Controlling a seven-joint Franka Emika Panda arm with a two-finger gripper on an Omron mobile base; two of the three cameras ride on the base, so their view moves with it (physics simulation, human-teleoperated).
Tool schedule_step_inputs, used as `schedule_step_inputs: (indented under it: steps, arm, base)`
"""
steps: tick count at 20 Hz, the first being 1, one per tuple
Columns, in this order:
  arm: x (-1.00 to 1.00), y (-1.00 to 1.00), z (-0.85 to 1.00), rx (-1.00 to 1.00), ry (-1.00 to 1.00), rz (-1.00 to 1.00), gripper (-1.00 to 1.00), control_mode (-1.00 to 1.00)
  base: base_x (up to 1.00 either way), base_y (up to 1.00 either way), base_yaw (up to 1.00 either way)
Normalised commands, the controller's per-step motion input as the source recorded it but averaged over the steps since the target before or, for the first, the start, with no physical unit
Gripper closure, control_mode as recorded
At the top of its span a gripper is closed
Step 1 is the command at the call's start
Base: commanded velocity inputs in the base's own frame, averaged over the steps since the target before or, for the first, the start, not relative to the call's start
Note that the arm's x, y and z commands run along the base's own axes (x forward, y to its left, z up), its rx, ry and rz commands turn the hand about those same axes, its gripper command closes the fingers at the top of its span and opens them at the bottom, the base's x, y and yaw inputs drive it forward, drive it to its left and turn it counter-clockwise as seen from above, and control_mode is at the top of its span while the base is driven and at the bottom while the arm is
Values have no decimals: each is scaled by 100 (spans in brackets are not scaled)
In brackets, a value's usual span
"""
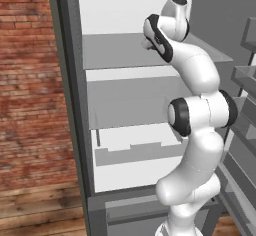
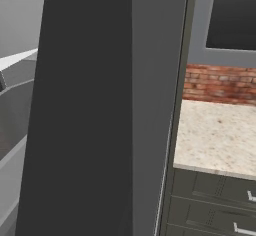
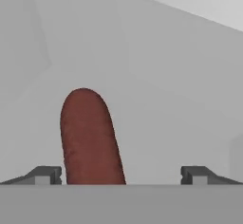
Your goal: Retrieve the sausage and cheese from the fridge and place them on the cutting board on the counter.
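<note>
Dark red-brown sausage (image 3: 90, 137) on a pale grey shelf (image 3: 166, 99). Grey fridge (image 1: 75, 105), white inside. Beige speckled tabletop (image 2: 215, 135), dark grey drawers (image 2: 210, 200); red brick wall (image 1: 25, 80).

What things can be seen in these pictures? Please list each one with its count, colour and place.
sausage: one, dark red-brown, lying on a grey shelf surface between the finger tips, closer to the tip on the left of the hand view.
fridge: one, grey outside, white inside with grey shelves, door open, in front of the robot.
counter: one, beige speckled top, right of the fridge.
drawers: at least two, dark grey with silver bar handles, under the counter.
brick wall: red-brown, left of the fridge and behind the counter.
wooden floor: brown planks, lower left of the left base view.
arm: one, white with dark joints, reaching into the fridge.
gripper: one, dark finger tips, open around the sausage.
</note>
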Motion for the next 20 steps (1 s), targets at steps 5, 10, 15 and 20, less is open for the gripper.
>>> schedule_step_inputs:
  steps: [5, 10, 15, 20]
  arm:
    - [10, 13, -45, 0, 4, 0, -100, -100]
    - [0, 4, -42, 0, 0, 0, 100, -100]
    - [1, 2, -45, 2, 1, 0, 100, -100]
    - [2, 0, -1, 0, 0, 0, 100, -100]
  base:
    - [0, 0, 0]
    - [0, 0, 0]
    - [0, 0, 0]
    - [0, 0, 0]
